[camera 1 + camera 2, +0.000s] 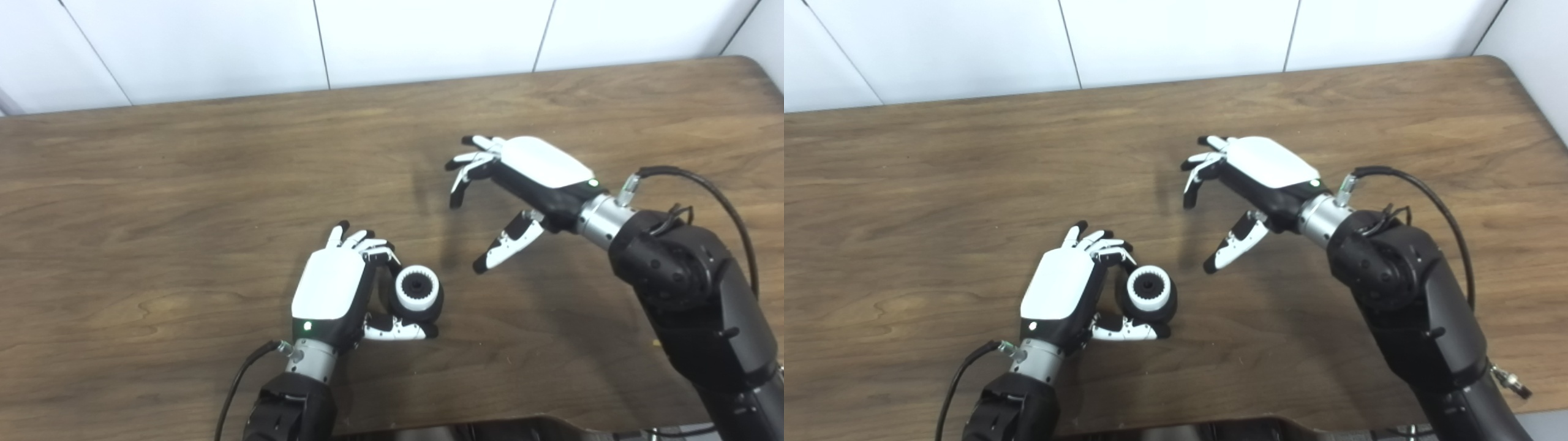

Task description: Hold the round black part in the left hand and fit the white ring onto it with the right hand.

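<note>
1. My left hand is curled around the round black part near the table's front edge, fingers above it and thumb under it. The part stands upright, open face up.
2. The white ring, toothed around its inner rim, already sits on the face of the black part. I cannot tell whether it is fully seated or only resting there.
3. My right hand hangs empty, fingers spread and thumb hanging down, well apart from the part, up and to its right.
4. My reading: the fitting step looks done or nearly so. The next move, if any, calls for a light press on the ring's face, square on, while my left grip resists.
5. Room: bare wooden table lies between the two hands, a clear lane for my right to come in. The front edge is close behind my left wrist; the far edge and wall are well away.
</note>
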You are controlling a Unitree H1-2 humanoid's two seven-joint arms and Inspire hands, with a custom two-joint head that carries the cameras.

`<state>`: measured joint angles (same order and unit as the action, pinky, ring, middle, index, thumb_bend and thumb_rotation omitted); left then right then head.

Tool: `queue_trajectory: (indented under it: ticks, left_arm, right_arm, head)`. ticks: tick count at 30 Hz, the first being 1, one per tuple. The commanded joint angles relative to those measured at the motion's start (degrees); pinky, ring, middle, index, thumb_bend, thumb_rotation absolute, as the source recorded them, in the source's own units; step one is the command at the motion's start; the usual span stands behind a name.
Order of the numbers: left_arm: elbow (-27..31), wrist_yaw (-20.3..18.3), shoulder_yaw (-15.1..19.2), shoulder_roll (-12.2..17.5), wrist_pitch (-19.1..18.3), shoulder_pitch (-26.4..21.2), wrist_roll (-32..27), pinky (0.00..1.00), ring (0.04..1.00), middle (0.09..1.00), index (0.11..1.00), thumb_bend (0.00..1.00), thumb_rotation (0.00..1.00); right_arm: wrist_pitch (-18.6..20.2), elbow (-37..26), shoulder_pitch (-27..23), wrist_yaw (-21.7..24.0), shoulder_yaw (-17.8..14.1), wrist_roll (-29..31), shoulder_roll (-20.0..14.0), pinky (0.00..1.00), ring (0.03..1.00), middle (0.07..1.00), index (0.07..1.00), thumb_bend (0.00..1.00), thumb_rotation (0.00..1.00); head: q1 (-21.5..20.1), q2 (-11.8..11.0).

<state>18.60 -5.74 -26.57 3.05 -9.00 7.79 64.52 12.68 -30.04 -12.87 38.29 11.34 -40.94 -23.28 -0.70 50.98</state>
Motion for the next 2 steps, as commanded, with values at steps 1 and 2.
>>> queue_trajectory:
  ticks: [1, 2]
  left_arm:
    - [0.78, 0.09, 0.23, 0.14, 0.36, -0.35, 0.02, 1.0, 0.871, 0.763, 0.483, 0.52, 0.06]
    - [0.79, 0.11, 0.25, 0.16, 0.38, -0.32, 0.05, 1.0, 0.868, 0.761, 0.483, 0.52, 0.06]
  right_arm:
    - [-0.01, -2.48, -2.22, -0.75, -1.14, 0.49, -1.11, 1.0, 0.975, 0.853, 0.611, 0.99, 0.21]
    - [0.2, -2.55, -2.22, -0.7, -1.26, 0.5, -1.22, 1.0, 0.974, 0.854, 0.615, 0.99, 0.21]
  head:
    - [-0.13, 0.0]
    - [-0.13, 0.0]
